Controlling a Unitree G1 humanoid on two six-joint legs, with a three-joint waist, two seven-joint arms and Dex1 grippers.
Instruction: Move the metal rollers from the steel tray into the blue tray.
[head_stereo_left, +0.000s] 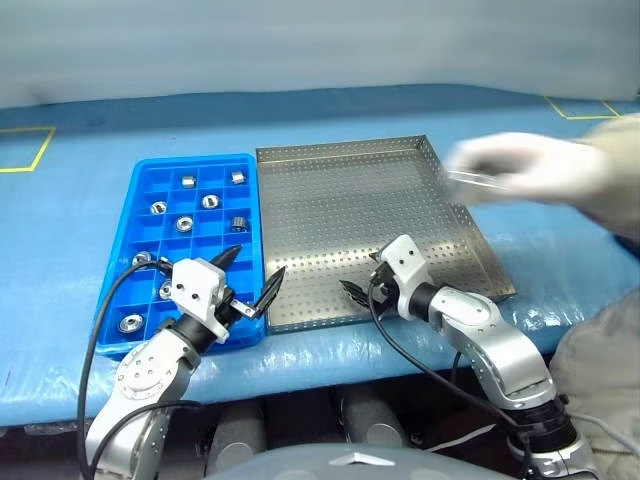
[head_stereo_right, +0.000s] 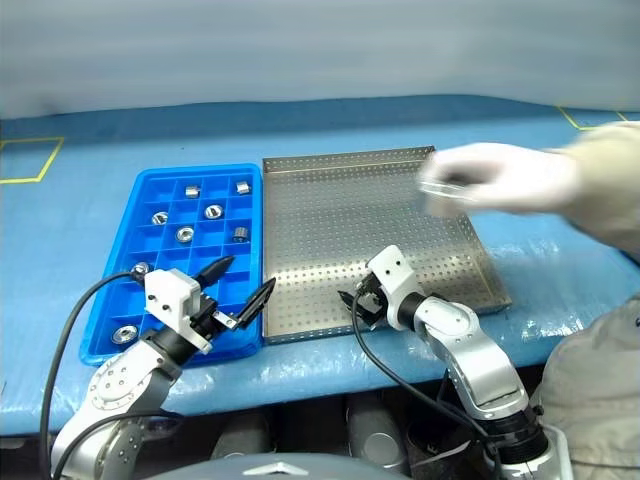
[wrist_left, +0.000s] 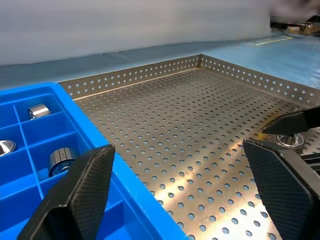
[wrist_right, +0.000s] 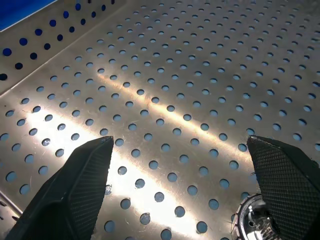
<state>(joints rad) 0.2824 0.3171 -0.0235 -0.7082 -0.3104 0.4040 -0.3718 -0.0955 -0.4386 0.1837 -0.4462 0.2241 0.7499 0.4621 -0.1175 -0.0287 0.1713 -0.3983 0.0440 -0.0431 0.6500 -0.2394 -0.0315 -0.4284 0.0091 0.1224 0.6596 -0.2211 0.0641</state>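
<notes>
My left gripper (head_stereo_left: 252, 281) jaws spread wide, empty, hovering over the blue tray's (head_stereo_left: 146, 178) near edge at about 7 o'clock of the table. My right gripper (head_stereo_left: 356, 289) jaws equally wide, nothing held, low over the steel tray (head_stereo_left: 340, 185) near its front rim at 6 o'clock. One metal roller (wrist_right: 256, 219) lies on the perforated floor just beside my right finger. Other metal rollers (head_stereo_left: 184, 223) sit in blue compartments. A person's gloved hand (head_stereo_left: 530, 170) hovers at 2 o'clock.
</notes>
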